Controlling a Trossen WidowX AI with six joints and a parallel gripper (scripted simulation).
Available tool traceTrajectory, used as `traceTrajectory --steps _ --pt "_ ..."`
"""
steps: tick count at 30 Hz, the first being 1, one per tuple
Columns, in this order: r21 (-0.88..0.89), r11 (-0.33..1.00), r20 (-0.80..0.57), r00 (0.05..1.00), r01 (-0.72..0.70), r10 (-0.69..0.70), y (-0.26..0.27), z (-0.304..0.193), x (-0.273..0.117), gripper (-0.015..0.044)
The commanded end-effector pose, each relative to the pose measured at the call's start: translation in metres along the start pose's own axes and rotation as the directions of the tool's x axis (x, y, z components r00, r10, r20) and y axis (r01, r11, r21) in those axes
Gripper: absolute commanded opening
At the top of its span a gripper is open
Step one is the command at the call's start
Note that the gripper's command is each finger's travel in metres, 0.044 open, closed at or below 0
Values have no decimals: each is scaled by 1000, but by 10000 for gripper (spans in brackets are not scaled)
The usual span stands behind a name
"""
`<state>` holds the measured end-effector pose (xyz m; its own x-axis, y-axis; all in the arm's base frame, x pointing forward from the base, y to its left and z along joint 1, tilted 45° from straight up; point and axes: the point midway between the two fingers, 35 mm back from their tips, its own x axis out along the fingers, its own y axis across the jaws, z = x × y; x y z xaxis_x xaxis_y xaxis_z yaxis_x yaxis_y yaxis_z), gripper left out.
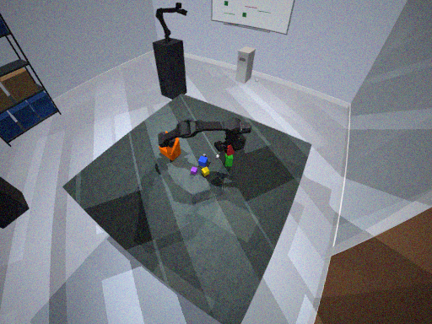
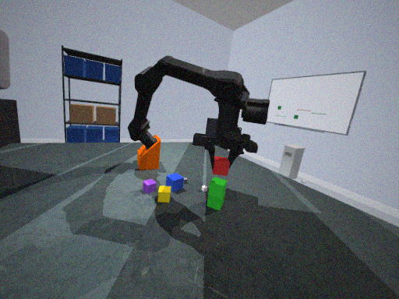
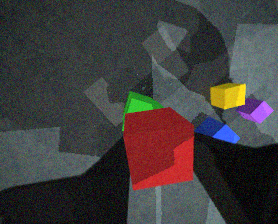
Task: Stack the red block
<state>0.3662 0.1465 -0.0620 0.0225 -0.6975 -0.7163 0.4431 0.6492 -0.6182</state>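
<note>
Your inventory, all placed against the tall bright-green block tower (image 2: 216, 193):

- Tower: upright on the dark grey-green surface (image 2: 296, 244).
- Small red cube (image 2: 221, 165): hanging in the air above the tower, a visible gap between the two in the exterior view. In the wrist view its body overlaps the tower's top, which shows behind its upper left corner.
- Black parallel-jaw gripper (image 2: 222, 163): pointing down over the tower, closed partway on the red cube, one finger on each side of it.
- Small blue cube (image 2: 174, 181), small yellow cube (image 2: 164, 193) and small purple cube (image 2: 149, 185): clustered on the surface near the tower, to its left in the exterior view.
- Tiny white object (image 2: 204, 188): just beside the tower, between it and the blue cube.
- Orange wedge-shaped arm base (image 2: 150, 156): farther off, beyond the cluster.
</note>
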Motion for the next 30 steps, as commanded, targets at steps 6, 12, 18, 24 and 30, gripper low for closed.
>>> traceTrajectory --steps 6,12,18,24,30 --pt "16 1000 -5 1000 -4 4 3 0 13 0" --pt "16 1000 -4 1000 -3 3 2 0 31 0" --pt "16 1000 -4 1000 -3 3 2 0 31 0" --pt "16 1000 -4 1000 -3 3 2 0 31 0" --pt "16 1000 -4 1000 -3 3 2 0 31 0"
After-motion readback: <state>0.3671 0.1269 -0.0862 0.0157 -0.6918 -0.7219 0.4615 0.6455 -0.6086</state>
